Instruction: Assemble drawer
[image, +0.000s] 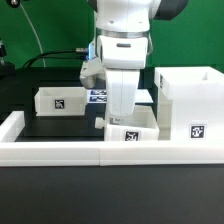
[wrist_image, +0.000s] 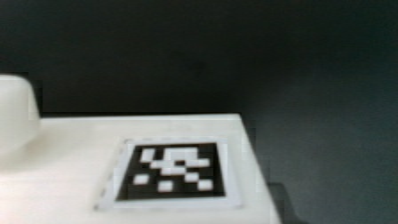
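My gripper (image: 124, 115) hangs low over a small white open-top tray (image: 132, 128) at the front middle, just behind the border wall. Its fingertips are hidden by the hand and the tray, so I cannot tell whether the jaws are open or shut. In the wrist view a white tagged face of this tray (wrist_image: 173, 172) fills the lower left of the frame at very close range and blurred, with a rounded white edge (wrist_image: 15, 115) beside it. A second small tray (image: 58, 100) stands at the exterior view's left. The tall open box (image: 190, 105) stands at the exterior view's right.
The long low white border wall (image: 60, 150) runs along the front and turns back at the exterior view's left. The marker board (image: 97, 97) lies flat behind the arm. The table top (image: 40, 125) is black.
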